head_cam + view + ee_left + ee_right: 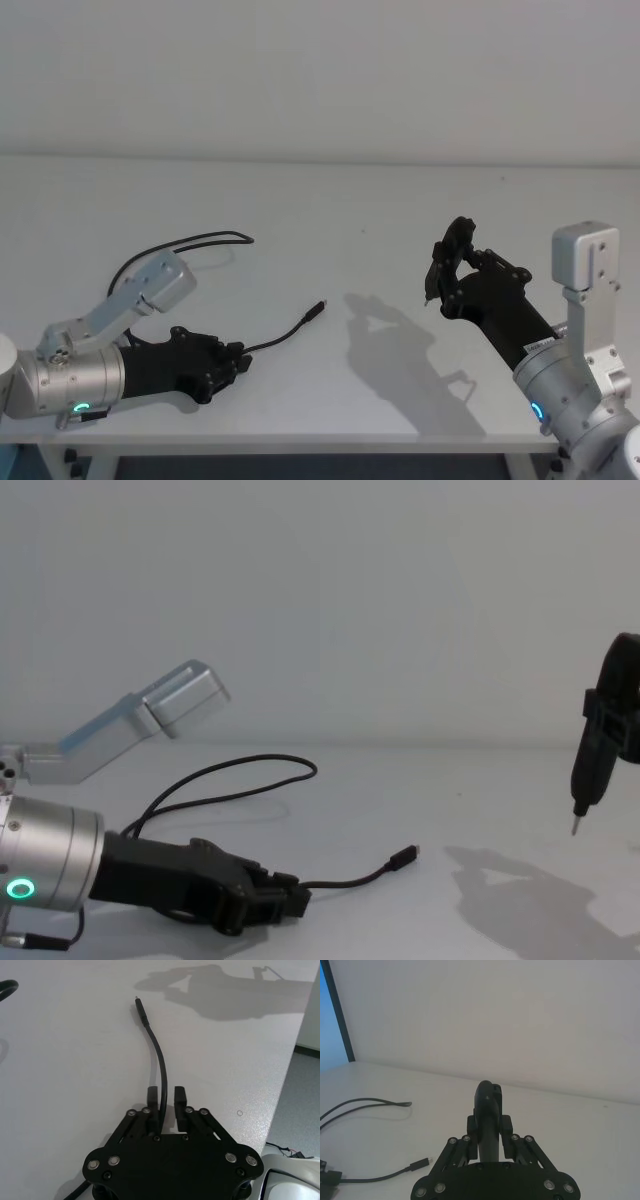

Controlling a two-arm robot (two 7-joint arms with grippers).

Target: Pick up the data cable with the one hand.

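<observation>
The data cable [285, 336] is thin and black and lies on the white table. One slim plug [318, 308] points toward the middle, and the rest loops away behind my left arm [215, 238]. My left gripper [240, 362] rests low at the table's front left. In the left wrist view the cable [159, 1055] runs between its fingers [152, 1097]. It touches one finger, and a small gap shows on the other side. My right gripper [458, 270] is raised at the right, shut on a dark pointed tool [600, 755].
The table's front edge [300, 437] runs just below my left gripper, and that same edge [290, 1060] lies close by in the left wrist view. The right arm's shadow [400, 340] falls on bare white tabletop between the two arms.
</observation>
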